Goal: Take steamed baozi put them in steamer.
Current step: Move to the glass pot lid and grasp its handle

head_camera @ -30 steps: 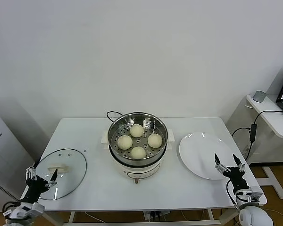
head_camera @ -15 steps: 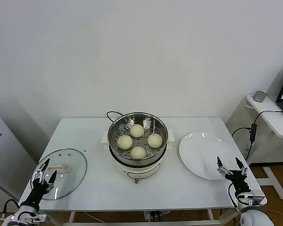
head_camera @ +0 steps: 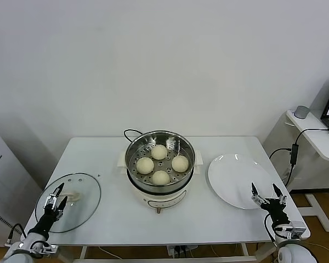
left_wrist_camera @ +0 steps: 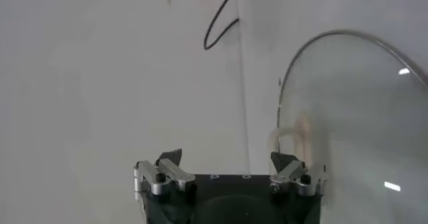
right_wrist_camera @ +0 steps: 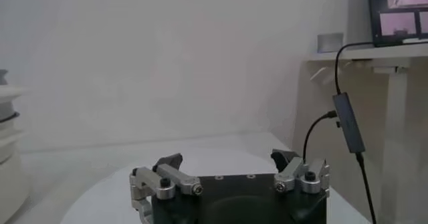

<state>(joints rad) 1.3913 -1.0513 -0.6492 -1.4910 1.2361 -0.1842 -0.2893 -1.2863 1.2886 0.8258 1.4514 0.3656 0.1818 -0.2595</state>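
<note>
Several cream-white baozi (head_camera: 161,177) lie on the perforated tray inside the shiny steel steamer (head_camera: 160,187), which stands on its cream base at the middle of the table. My left gripper (head_camera: 57,198) is open and empty, low at the table's front left over the glass lid (head_camera: 83,189). It also shows in the left wrist view (left_wrist_camera: 226,162). My right gripper (head_camera: 265,193) is open and empty at the front right, by the near edge of the white plate (head_camera: 233,178). It also shows in the right wrist view (right_wrist_camera: 229,165).
The glass lid (left_wrist_camera: 361,112) with its cream handle lies flat at the table's left front corner. A black cord (head_camera: 130,132) runs behind the steamer. A side desk (head_camera: 318,134) with a cable and a laptop stands to the right of the table.
My left gripper has moved down and a little right over the lid's edge. My right gripper has dropped slightly and then held by the plate's edge. The baozi and steamer have not moved.
</note>
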